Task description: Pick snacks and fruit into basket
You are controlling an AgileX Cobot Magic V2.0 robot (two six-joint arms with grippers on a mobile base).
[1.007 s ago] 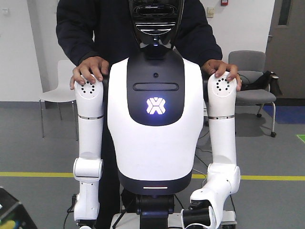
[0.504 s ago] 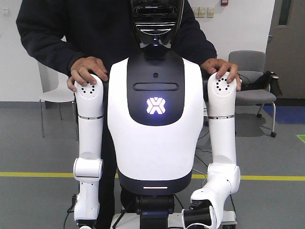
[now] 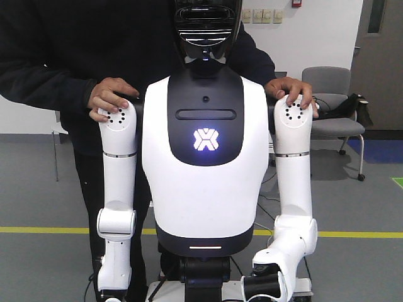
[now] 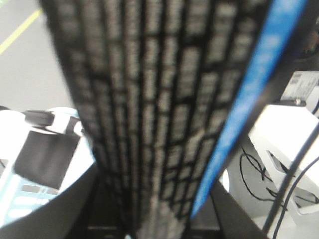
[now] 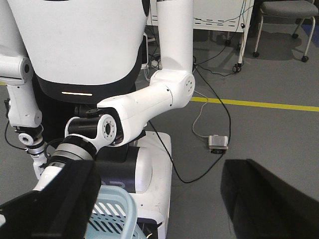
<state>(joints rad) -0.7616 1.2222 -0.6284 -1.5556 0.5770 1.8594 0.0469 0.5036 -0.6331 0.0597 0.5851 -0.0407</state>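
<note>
Person (image 3: pixel 56 56) now off-centre behind humanoid (image 3: pixel 204 189); basket (image 5: pixel 113 215) beside wide-apart right claw (image 5: pixel 159 209).

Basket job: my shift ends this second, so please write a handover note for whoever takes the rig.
Right gripper: jaws wide apart, nothing between them, beside the pale basket.
Left gripper: its view is filled by a blurred dark woven surface; state unclear.
Snacks, fruit: none in any view.
Done: nothing can be confirmed.
To do: find the snacks and fruit, load the basket.
</note>
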